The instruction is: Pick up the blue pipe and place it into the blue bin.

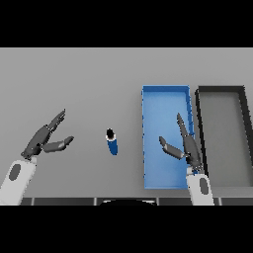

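While blue pipe (112, 141) stands untouched on table (74, 79) — left hand (43, 139) wide, right hand (186, 144) wide over blue bin (165, 94).

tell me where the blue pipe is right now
In the head view the blue pipe stands on the grey table near centre, between the left hand and the blue bin.

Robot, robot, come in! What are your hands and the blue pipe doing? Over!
Left hand open, right hand open over blue bin. Blue pipe on table, untouched. Nothing between pipe and bin.
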### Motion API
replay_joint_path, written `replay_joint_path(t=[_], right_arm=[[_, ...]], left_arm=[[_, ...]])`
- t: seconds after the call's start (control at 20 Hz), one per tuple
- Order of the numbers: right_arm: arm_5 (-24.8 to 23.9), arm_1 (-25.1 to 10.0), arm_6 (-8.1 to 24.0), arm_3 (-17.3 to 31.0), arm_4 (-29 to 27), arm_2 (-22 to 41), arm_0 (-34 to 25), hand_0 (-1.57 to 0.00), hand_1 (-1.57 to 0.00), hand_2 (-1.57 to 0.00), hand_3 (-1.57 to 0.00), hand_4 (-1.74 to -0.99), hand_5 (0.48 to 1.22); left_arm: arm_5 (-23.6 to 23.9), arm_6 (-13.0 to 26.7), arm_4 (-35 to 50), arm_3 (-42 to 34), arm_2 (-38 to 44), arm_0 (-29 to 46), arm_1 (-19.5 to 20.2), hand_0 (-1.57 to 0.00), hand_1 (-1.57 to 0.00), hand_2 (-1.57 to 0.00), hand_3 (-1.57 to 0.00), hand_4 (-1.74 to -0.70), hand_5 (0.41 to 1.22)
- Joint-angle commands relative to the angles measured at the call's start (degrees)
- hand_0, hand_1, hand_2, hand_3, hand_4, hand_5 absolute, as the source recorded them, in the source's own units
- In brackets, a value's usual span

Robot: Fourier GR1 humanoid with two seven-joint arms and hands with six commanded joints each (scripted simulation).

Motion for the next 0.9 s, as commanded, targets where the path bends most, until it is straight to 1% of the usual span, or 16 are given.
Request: replay_joint_path(t=[0.0,0.05,0.1,0.15,0.25,0.3,0.35,0.4,0.45,0.55,0.65,0.7,0.75,0.85], right_arm=[[0.04,0.01,-1.14,-0.20,0.25,0.30,-0.03,0.00,0.00,0.00,0.00,-1.193,0.605],[0.34,0.07,-2.01,-0.20,0.03,0.44,0.52,0.00,0.00,0.00,0.00,-1.198,0.607],[0.68,-0.10,-1.96,-0.87,-0.21,0.50,1.02,0.00,0.00,0.00,0.00,-1.201,0.609],[0.67,-0.06,-1.42,-0.40,-0.25,0.37,0.54,0.00,0.00,0.00,0.00,-1.205,0.611],[0.70,0.15,-1.35,-0.40,0.24,0.88,0.40,0.00,0.00,0.00,0.00,-1.208,0.612],[0.88,-0.29,-0.64,-1.03,-0.34,0.36,-0.11,0.00,0.00,0.00,0.00,-1.211,0.613],[0.85,0.02,-1.20,-1.14,-0.20,0.71,0.87,0.00,0.00,0.00,0.00,-1.212,0.613],[0.63,0.18,-0.94,-1.24,0.07,0.82,1.03,0.00,0.00,0.00,0.00,-1.217,0.615],[0.46,0.68,-0.26,-1.53,0.48,1.37,0.75,0.00,0.00,0.00,0.00,-1.221,0.618],[0.41,0.98,-0.48,-2.46,0.40,1.62,1.69,0.00,0.00,0.00,0.00,-1.223,0.620],[0.04,1.13,-0.29,-2.41,0.28,1.29,1.70,0.00,0.00,0.00,0.00,-1.230,0.622],[0.28,0.98,-0.32,-2.97,0.47,1.60,2.21,0.00,0.00,0.00,0.00,-1.231,0.623],[0.12,1.47,-0.06,-2.85,0.76,1.99,2.21,0.00,0.00,0.00,0.00,-1.229,0.622],[0.46,0.84,-0.05,-3.32,-0.03,1.27,2.20,0.00,0.00,0.00,0.00,-1.223,0.618]], left_arm=[[-1.72,-0.96,-0.05,-1.33,-0.97,0.87,0.54,0.00,0.00,0.00,0.00,-1.10,0.567],[-3.23,-1.61,-0.04,-2.19,-1.75,1.63,1.04,0.00,0.00,0.00,0.00,-1.10,0.554],[-3.60,-0.45,-0.25,-4.36,-3.36,2.29,0.55,0.00,0.00,0.00,0.00,-1.11,0.534],[-3.74,1.35,-0.44,-5.24,-4.76,2.13,-0.40,0.00,0.00,0.00,0.00,-1.12,0.514],[-4.73,2.42,-1.48,-6.02,-7.14,1.65,-1.77,0.00,0.00,0.00,0.00,-1.16,0.497],[-4.36,1.51,-3.09,-6.29,-8.33,2.21,-2.73,0.00,0.00,0.00,0.00,-1.17,0.490],[-3.89,1.22,-4.19,-6.62,-8.86,2.39,-3.04,0.00,0.00,0.00,0.00,-1.18,0.484],[-3.25,1.99,-5.64,-7.13,-10.23,2.06,-4.18,0.00,0.00,0.00,0.00,-1.18,0.475],[-2.64,2.41,-6.65,-6.56,-10.95,1.30,-5.46,0.00,0.00,0.00,0.00,-1.18,0.469],[-1.56,1.23,-8.89,-5.93,-12.42,1.59,-7.43,0.00,0.00,0.00,0.00,-1.19,0.464],[-1.64,2.06,-8.83,-4.99,-12.98,0.70,-8.86,0.00,0.00,0.00,0.00,-1.19,0.465],[-1.66,2.47,-9.25,-3.42,-13.63,-0.05,-10.46,0.00,0.00,0.00,0.00,-1.20,0.467],[-1.76,3.88,-9.14,-1.25,-13.90,-1.27,-12.17,0.00,0.00,0.00,0.00,-1.21,0.468],[-1.83,3.85,-9.35,1.39,-14.44,-2.83,-14.87,0.00,0.00,0.00,0.00,-1.19,0.467]])
